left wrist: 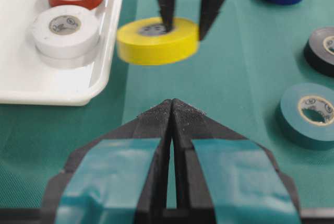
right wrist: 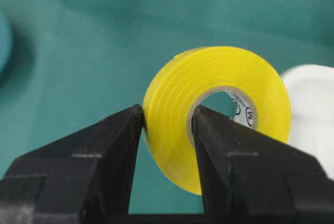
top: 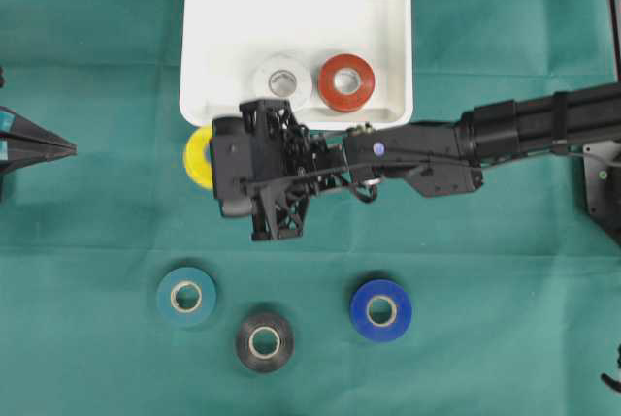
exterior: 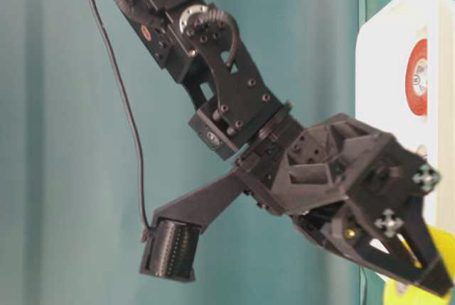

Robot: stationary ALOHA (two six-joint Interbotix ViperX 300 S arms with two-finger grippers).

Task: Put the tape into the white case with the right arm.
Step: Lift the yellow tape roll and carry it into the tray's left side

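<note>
The right gripper (right wrist: pixel 166 125) pinches the yellow tape roll (right wrist: pixel 219 104) through its wall, one finger inside the core. The roll hangs just outside the white case's (top: pixel 209 9) near-left corner, beside its rim. The left gripper (left wrist: pixel 172 114) rests closed, well apart.

Yellow tape (right wrist: pixel 216 112) core shows perhaps "UL"; otherwise illegible.

Yellow tape (right wrist: pixel 216 114): glossy, smooth plastic. White case (top: pixel 296 9): smooth plastic. Tabletop (top: pixel 97 358): matt green woven cloth.
</note>
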